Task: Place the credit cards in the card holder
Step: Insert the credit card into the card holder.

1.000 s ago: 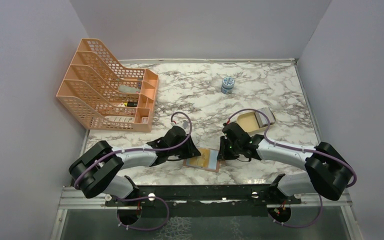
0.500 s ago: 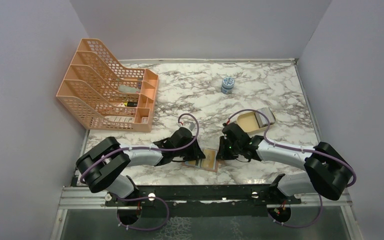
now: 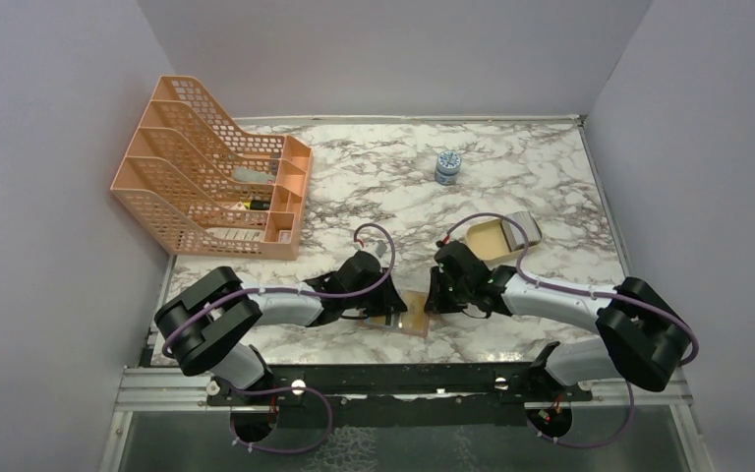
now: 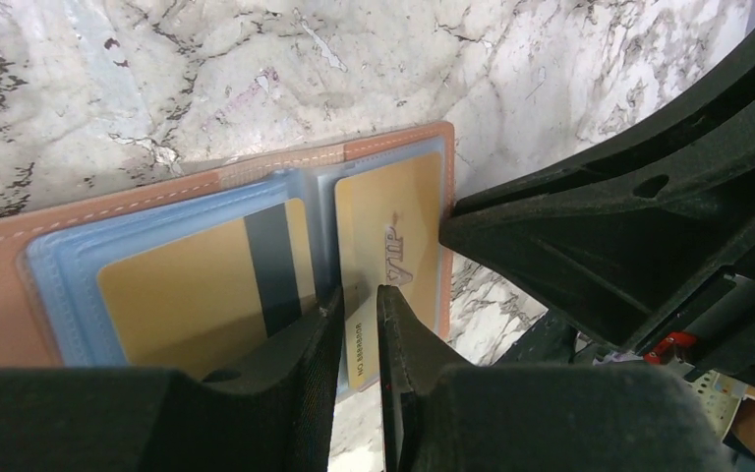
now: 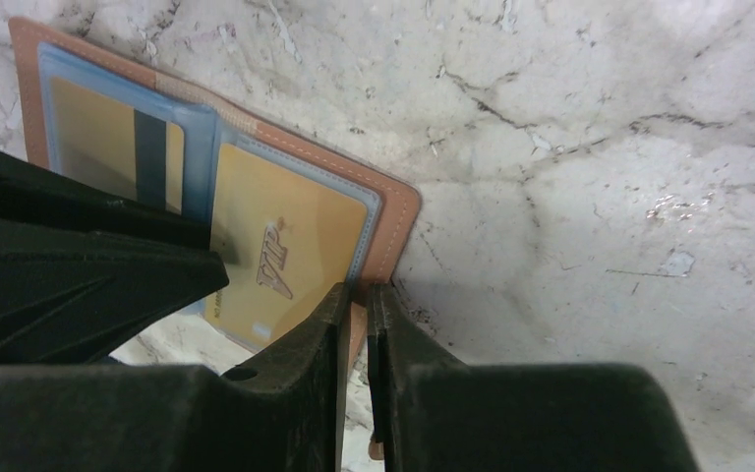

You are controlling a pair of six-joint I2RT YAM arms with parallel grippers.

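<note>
The tan card holder (image 3: pixel 416 319) lies open on the marble between my grippers. In the left wrist view its clear sleeves hold a gold card with a black stripe (image 4: pixel 187 285) and a gold VIP card (image 4: pixel 393 236) whose near end sticks out of its sleeve. My left gripper (image 4: pixel 357 300) is nearly shut, with its tips over that card's near end; it sits at the holder's left side (image 3: pixel 390 307). My right gripper (image 5: pixel 358 293) is nearly shut on the right leather edge of the card holder (image 5: pixel 393 211), next to the VIP card (image 5: pixel 285 246). No blue or grey card shows.
An orange mesh file rack (image 3: pixel 211 187) stands at the back left. A small patterned jar (image 3: pixel 447 167) stands at the back middle. A beige tray with a grey block (image 3: pixel 499 236) sits just behind my right arm. The table's near edge is close below the holder.
My left gripper has moved right, onto the open card holder, and now covers its left half. My right gripper has stayed at the holder's right edge.
</note>
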